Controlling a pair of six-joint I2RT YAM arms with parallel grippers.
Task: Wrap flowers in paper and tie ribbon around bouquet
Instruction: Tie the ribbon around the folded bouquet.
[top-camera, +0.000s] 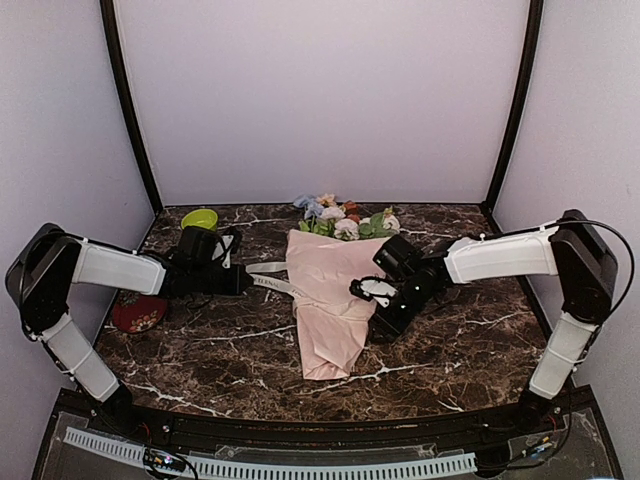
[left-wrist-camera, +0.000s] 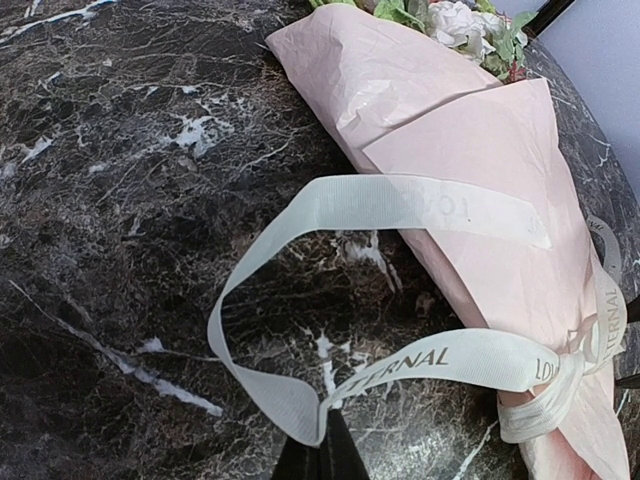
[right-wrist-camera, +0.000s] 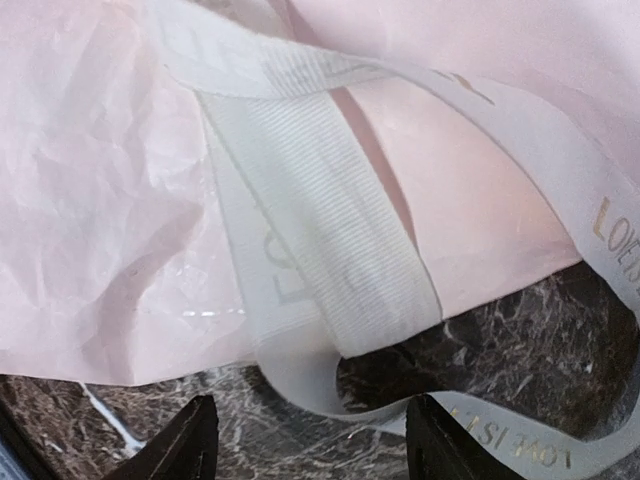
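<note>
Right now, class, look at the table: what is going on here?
Two robot arms are tying a ribbon round a pink paper bouquet lying on the marble table. The left fingers are shut on a loop of ribbon beside the bouquet. The right fingers stand open close over the ribbon on the bouquet's other side, holding nothing. The ribbon circles the narrow part; no finished bow shows.

Dark marble table (top-camera: 440, 350) w/ white veins, pale lilac walls (top-camera: 320, 100), black corner posts (top-camera: 130, 110).

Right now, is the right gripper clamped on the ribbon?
No, the right gripper stands wide open, the ribbon lying loose over the bouquet ahead of it.
</note>
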